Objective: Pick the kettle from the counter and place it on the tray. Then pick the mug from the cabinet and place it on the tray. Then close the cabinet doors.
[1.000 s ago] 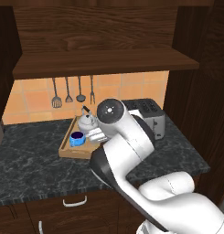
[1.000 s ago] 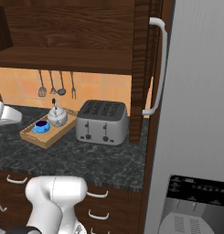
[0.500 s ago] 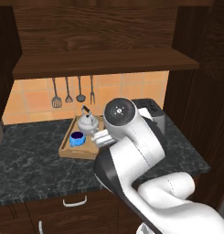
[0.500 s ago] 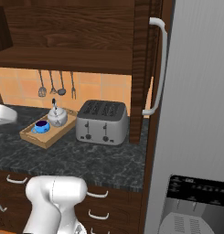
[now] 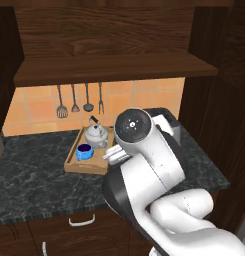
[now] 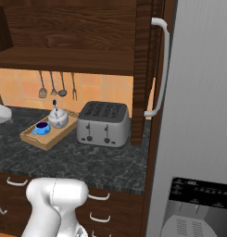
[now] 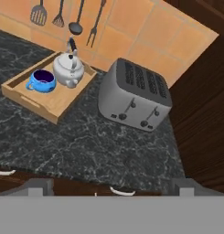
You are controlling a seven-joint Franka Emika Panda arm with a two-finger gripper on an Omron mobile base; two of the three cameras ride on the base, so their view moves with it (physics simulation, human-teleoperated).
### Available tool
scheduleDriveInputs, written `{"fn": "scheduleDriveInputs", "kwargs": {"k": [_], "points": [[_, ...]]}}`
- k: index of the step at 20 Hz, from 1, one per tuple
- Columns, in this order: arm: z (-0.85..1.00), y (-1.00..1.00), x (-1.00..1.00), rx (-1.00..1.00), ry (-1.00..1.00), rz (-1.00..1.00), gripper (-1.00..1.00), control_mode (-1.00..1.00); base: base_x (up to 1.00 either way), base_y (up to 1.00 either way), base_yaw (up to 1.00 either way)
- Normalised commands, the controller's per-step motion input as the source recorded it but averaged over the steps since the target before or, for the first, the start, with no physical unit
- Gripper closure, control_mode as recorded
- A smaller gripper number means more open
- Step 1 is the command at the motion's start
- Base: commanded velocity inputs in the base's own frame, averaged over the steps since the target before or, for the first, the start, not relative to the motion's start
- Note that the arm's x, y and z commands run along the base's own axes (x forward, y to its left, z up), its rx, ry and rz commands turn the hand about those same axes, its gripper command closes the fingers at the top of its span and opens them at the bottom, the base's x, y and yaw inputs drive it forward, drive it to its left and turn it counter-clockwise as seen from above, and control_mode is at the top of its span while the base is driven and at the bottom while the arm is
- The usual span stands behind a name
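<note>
on tray (image 7: 58, 105): kettle (image 7: 69, 68) and blue mug (image 7: 41, 81), side by side; claw (image 7: 111, 186) wide, empty.

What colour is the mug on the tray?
Bright blue mug with a dark inside; clearest in the hand view.

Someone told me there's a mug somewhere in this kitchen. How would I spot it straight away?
Look at the dark marbled counter below the orange tiles, left of the boxy silver toaster. A shallow light-wood tray lies there, holding two things. The mug is the small bright blue one with a dark inside, beside the taller silver kettle.
</note>
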Motion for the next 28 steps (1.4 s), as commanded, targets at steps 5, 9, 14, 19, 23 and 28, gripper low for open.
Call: {"fn": "scheduleDriveInputs", "kwargs": {"k": [5, 9, 14, 19, 23, 28], "points": [[0.18, 0.0, -0.22, -0.11, -0.09, 0.16, -1.0, -1.0, 0.0, 0.0, 0.0], [0.27, 0.23, -0.38, -0.08, -0.11, 0.35, -1.0, -1.0, 0.0, 0.0, 0.0], [0.41, 0.48, -0.37, -0.19, -0.02, 0.42, -1.0, -1.0, 0.0, 0.0, 0.0], [0.47, 0.39, -0.43, -0.21, -0.03, 0.56, -1.0, -1.0, 0.0, 0.0, 0.0], [0.35, 0.59, -0.42, -0.21, 0.0, 0.58, -1.0, -1.0, 0.0, 0.0, 0.0], [0.26, 0.74, -0.39, -0.21, -0.03, 0.47, -1.0, -1.0, 0.0, 0.0, 0.0]]}}
